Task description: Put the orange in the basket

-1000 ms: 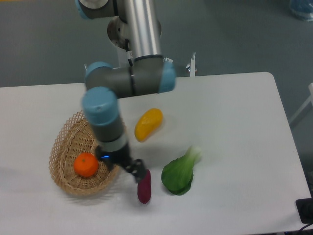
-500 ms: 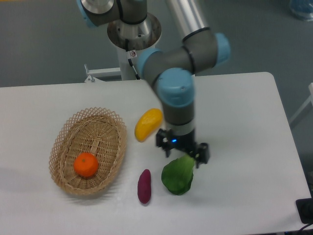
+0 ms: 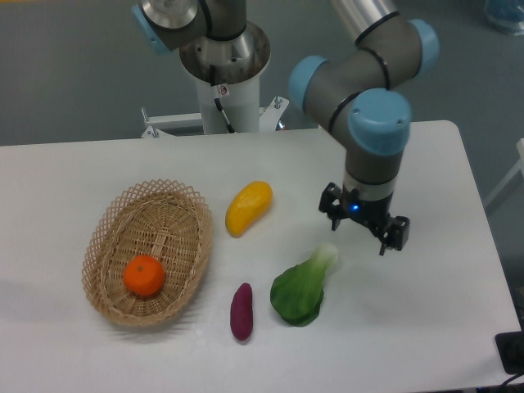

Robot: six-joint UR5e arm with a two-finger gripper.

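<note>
The orange (image 3: 144, 276) is a small round bright-orange fruit lying inside the basket (image 3: 119, 222), toward its near end. The basket is an oval tan wicker one on the left side of the white table. My gripper (image 3: 363, 228) hangs over the right half of the table, far to the right of the basket, just above and right of the green vegetable. Its fingers are spread apart and hold nothing.
An elongated yellow-orange fruit (image 3: 248, 207) lies right of the basket. A purple sweet potato (image 3: 241, 310) and a green leafy vegetable (image 3: 303, 286) lie near the front. The arm's base (image 3: 223, 61) stands behind the table.
The arm has swung from the basket's right rim across the table to the right, past the green vegetable. The orange stays in the basket.
</note>
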